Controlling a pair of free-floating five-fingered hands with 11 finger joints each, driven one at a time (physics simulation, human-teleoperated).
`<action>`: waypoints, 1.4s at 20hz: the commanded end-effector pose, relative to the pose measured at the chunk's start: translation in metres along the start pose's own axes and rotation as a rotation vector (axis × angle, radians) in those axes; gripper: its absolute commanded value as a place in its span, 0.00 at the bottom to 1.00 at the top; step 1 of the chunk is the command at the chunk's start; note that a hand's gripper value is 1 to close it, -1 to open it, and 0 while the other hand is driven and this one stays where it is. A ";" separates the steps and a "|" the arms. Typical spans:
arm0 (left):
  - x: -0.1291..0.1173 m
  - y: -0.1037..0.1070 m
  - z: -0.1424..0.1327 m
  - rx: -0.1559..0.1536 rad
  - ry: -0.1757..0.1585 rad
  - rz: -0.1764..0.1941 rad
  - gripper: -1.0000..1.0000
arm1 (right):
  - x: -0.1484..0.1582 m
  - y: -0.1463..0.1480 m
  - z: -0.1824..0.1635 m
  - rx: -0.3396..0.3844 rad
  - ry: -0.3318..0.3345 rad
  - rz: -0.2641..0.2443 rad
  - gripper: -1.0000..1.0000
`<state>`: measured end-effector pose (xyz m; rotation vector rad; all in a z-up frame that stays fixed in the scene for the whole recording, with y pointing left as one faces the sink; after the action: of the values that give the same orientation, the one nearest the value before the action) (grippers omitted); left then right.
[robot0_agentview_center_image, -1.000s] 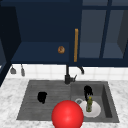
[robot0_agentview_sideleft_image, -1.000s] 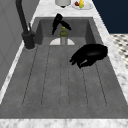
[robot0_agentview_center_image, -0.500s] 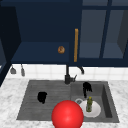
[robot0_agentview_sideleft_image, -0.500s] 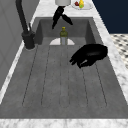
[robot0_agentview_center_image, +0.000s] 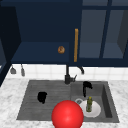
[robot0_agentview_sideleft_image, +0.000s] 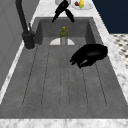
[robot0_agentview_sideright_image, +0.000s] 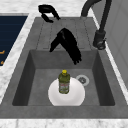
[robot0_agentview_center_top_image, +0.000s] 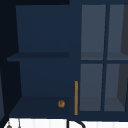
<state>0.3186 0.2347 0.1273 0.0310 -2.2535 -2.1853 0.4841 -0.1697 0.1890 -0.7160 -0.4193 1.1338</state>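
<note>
Right hand: the right hand (robot0_agentview_center_image: 86, 87) hangs over the sink basin (robot0_agentview_center_image: 106, 100), fingers straight and pointing down, apart from the thumb and holding nothing; in the right side view (robot0_agentview_sideright_image: 67, 45) it sits at 12 o'clock from the bottle.
Bottle: a small green bottle (robot0_agentview_sideright_image: 64, 82) with a yellow cap stands upright on the white plate (robot0_agentview_sideright_image: 76, 96) on the basin floor, below the right hand and clear of it; from the front (robot0_agentview_center_image: 89, 104) it lies at about 5 o'clock from that hand.
Left hand: the left hand (robot0_agentview_center_image: 42, 97) hovers over the ribbed drainboard (robot0_agentview_sideleft_image: 50, 82), fingers loosely curled and holding nothing, as far as the left side view (robot0_agentview_sideleft_image: 90, 55) lets me judge.
Drain: the drain (robot0_agentview_sideright_image: 82, 79) lies just beside the plate, at 10 o'clock from the bottle.
Faucet: the dark faucet (robot0_agentview_center_image: 68, 75) stands at 10 o'clock from the right hand.
Red ball: a red ball (robot0_agentview_center_image: 67, 114) fills the front edge of the sink.
Cabinet: an open wall cabinet (robot0_agentview_center_top_image: 42, 75) holds a small brown round thing (robot0_agentview_center_top_image: 61, 103) on its lower shelf, beside an orange handle (robot0_agentview_center_top_image: 76, 97).
</note>
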 end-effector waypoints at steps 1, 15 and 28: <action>0.000 0.000 0.000 0.000 0.000 0.000 0.50 | -0.006 0.002 0.018 -0.112 -0.026 -0.019 0.00; 0.000 0.000 0.000 0.000 0.000 0.000 0.50 | -0.021 -0.003 0.035 -0.115 -0.109 -0.039 0.00; 0.000 0.000 0.000 0.000 0.000 0.000 0.50 | -0.030 -0.010 0.072 -0.123 -0.280 -0.029 0.00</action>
<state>0.3186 0.2347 0.1273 0.0310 -2.2535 -2.1853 0.4382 -0.1781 0.2422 -0.6754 -0.6751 1.1566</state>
